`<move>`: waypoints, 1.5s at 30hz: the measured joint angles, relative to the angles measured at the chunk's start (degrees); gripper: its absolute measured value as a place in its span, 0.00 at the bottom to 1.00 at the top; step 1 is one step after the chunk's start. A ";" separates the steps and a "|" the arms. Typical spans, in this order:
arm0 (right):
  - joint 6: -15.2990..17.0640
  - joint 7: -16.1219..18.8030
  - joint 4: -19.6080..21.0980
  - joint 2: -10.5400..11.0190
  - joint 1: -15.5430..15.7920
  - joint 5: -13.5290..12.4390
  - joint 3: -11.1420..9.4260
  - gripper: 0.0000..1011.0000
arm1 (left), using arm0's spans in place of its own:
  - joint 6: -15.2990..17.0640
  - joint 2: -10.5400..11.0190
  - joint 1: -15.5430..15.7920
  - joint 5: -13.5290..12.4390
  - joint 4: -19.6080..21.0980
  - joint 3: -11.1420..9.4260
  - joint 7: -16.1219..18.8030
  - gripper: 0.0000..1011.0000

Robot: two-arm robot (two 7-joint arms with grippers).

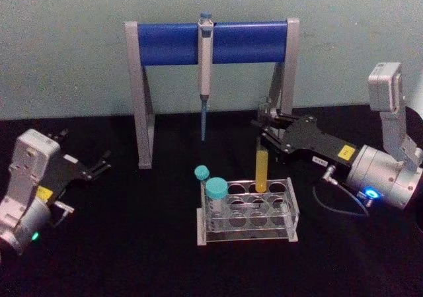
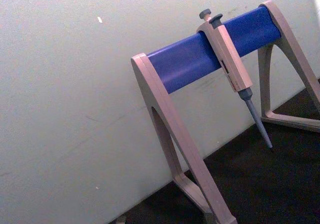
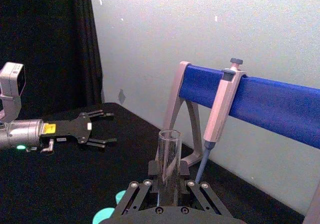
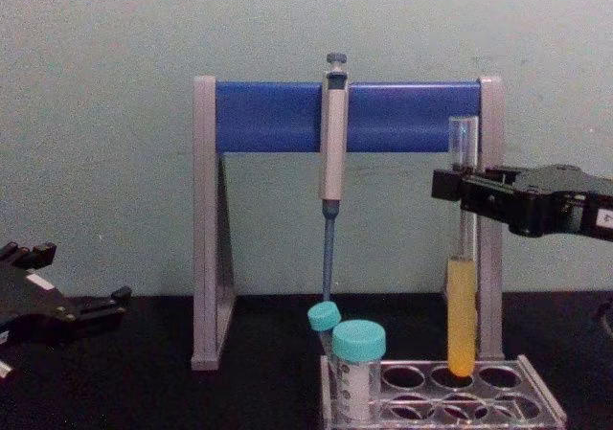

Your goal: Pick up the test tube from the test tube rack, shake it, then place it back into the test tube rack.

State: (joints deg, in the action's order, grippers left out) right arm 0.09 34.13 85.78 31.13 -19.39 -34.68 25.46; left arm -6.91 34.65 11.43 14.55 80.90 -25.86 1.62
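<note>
Open black table (image 1: 132,257) in front of the test tube rack (image 1: 289,211) and out to its left. Tighter behind: the pipette stand (image 1: 173,43) close at the back, its right leg just behind the test tube (image 1: 262,168). From the stand's blue bar, left of the tube and behind the rack, a pipette (image 1: 205,59) hanging tip down, clear of the table. Pale wall (image 1: 66,45) beyond. At the rack's left end, two teal-capped tubes (image 1: 216,190), with empty holes between them and the glass tube.

In from the right, the right gripper (image 1: 264,130): closed on the clear upper part of the test tube, a finger on either side, well above the yellow-orange liquid. Holds the tube upright, rounded bottom down at a back-row hole toward the rack's right side. Not yet seated in that hole, only level with the top plate.

Over at the left, well apart from the rack, the left gripper (image 1: 99,166): fingers spread wide, nothing between them.

On the right gripper's black body, a yellow label (image 1: 345,153) and beside it a white strip (image 1: 322,159), both too small to read. Another yellow sticker (image 1: 45,192) on the left gripper's side, likewise unreadable. No legible writing on rack, pipette or stand.
</note>
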 joint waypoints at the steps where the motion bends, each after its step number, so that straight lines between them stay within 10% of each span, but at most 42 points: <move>1: -0.16 0.03 -0.18 -0.11 -0.04 0.07 0.03 0.23 | 0.00 0.00 0.00 0.00 0.00 0.00 0.00 0.99; 45: -2.89 2.04 -8.08 -3.80 -1.20 3.68 1.75 0.23 | 0.00 0.00 0.00 0.00 0.00 0.00 0.00 0.99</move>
State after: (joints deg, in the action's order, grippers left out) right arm -2.81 36.16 77.70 27.34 -20.60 -31.00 27.21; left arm -6.91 34.64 11.43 14.55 80.90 -25.86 1.62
